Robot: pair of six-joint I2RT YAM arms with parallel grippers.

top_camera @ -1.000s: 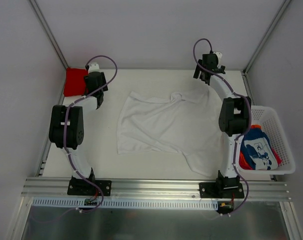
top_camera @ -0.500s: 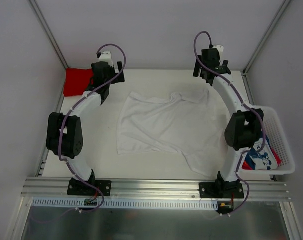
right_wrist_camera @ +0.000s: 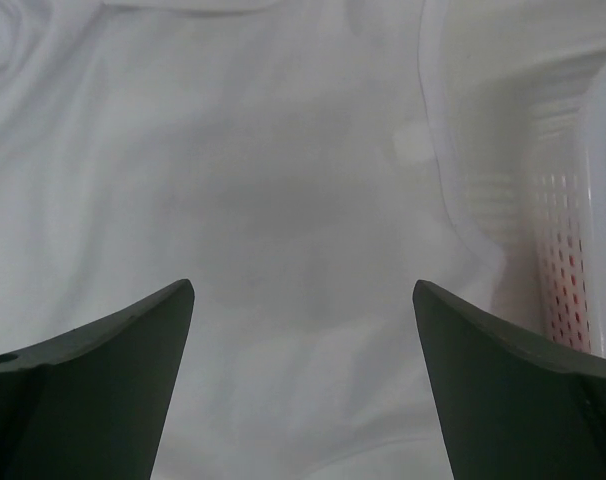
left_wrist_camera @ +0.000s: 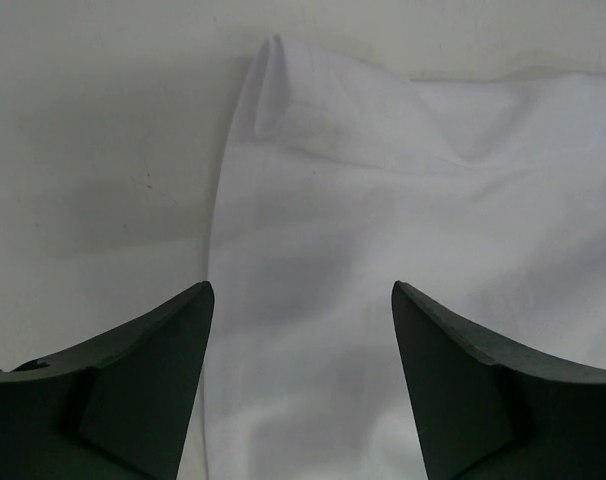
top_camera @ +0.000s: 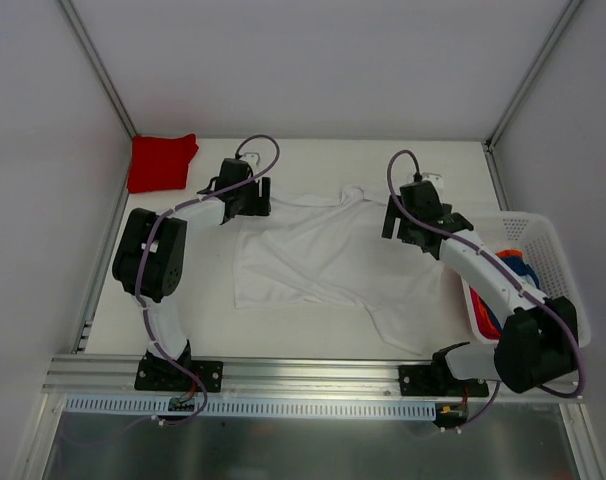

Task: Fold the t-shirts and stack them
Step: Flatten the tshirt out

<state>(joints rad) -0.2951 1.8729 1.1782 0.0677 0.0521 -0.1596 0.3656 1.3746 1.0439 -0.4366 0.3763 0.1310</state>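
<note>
A plain white t-shirt (top_camera: 323, 255) lies spread and rumpled on the table's middle. My left gripper (top_camera: 245, 203) is open and empty, low over the shirt's far-left corner (left_wrist_camera: 313, 130); its jaws straddle the cloth edge. My right gripper (top_camera: 408, 225) is open and empty over the shirt's right side (right_wrist_camera: 273, 200). A folded red t-shirt (top_camera: 161, 162) sits at the far-left corner. A blue t-shirt (top_camera: 516, 265) and an orange-red one (top_camera: 481, 318) lie in the basket, mostly hidden by my right arm.
A white plastic mesh basket (top_camera: 543, 235) stands at the table's right edge; its rim (right_wrist_camera: 543, 170) shows close to my right gripper. Metal frame posts rise at the back corners. A rail runs along the near edge.
Both grippers have come inward from the back of the table onto the white shirt: the left to its far-left corner, the right to its right side. The shirt's far edge has not changed.
</note>
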